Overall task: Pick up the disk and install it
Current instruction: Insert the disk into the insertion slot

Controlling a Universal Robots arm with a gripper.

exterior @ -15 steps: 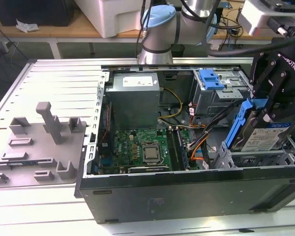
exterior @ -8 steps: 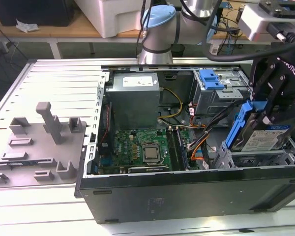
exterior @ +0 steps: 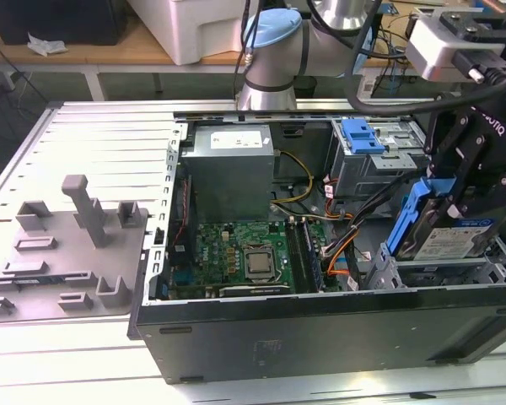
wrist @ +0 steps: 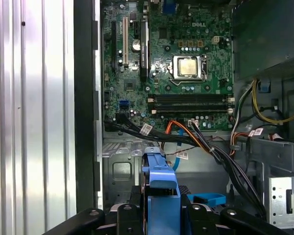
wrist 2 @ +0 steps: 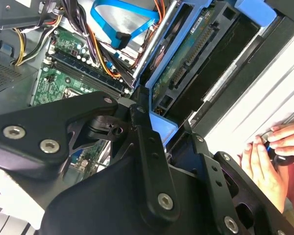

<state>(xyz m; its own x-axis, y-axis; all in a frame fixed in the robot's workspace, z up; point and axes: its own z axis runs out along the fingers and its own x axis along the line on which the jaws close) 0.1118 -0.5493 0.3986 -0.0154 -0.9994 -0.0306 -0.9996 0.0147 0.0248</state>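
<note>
Exterior view, disk (exterior: 452,241) gripped by end effector (exterior: 460,196)

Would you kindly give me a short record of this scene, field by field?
disk: tilted above the grey drive bay, exterior view's right
pincer: shut on the disk's blue carrier
case: open, lying on its side, motherboard exposed
hand: a person's, beside the case in the second wrist view
fixture plate: grey, on the exterior view's left of the case
</note>
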